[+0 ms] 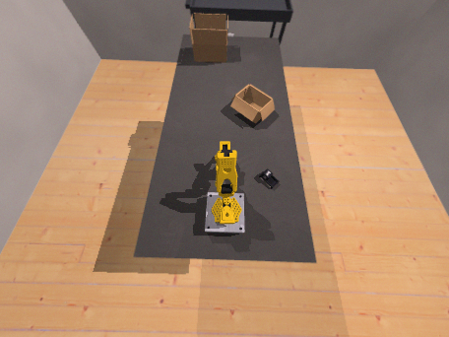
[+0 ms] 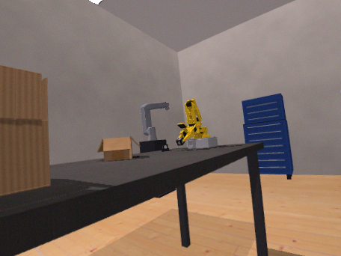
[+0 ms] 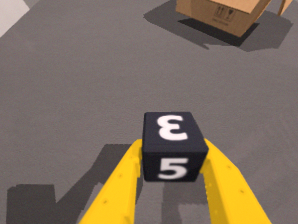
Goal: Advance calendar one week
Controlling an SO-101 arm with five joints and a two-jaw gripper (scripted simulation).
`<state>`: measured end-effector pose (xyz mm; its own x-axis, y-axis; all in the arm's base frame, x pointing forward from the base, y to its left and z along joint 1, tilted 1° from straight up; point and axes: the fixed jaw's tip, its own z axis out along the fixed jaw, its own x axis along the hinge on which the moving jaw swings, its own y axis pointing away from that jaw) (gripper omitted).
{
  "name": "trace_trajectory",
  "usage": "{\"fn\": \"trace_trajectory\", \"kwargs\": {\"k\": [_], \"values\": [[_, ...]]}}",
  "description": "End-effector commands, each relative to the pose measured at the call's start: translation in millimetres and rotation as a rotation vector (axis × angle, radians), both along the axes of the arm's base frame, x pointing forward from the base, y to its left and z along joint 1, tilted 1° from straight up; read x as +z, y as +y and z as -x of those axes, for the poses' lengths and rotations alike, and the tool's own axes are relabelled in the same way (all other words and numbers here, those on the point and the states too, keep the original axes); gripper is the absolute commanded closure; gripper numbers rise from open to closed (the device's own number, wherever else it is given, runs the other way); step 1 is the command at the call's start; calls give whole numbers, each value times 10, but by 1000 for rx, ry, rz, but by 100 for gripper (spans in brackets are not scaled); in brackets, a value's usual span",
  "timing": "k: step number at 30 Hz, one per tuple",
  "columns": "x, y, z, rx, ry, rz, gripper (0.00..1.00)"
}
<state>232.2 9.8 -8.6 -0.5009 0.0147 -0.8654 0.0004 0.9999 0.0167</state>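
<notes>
My yellow gripper (image 3: 172, 165) (image 1: 225, 147) (image 2: 179, 141) is shut on a black number cube (image 3: 172, 145). In the wrist view the cube shows a white 5 on the face toward the camera and a 3 on its top face. I hold it above the dark table top, in front of the arm's base (image 1: 225, 213). The black calendar tray (image 1: 270, 179) (image 2: 164, 150) sits on the table to the right of the arm; its details are too small to read.
A small open cardboard box (image 1: 253, 102) (image 2: 117, 149) (image 3: 220, 14) lies further out on the table. A tall cardboard box (image 1: 210, 36) (image 2: 22, 131) stands at the far end. A grey robot arm (image 2: 150, 125) and a blue drawer cabinet (image 2: 267, 134) stand beyond the table.
</notes>
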Motion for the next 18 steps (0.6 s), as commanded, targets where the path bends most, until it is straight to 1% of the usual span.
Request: {"fn": "trace_trajectory", "kwargs": {"k": [1, 8, 18], "values": [[12, -19, 14, -15, -59, -13, 100], [34, -21, 38, -17, -110, -16, 100], [38, -22, 42, -17, -117, -16, 100]]}}
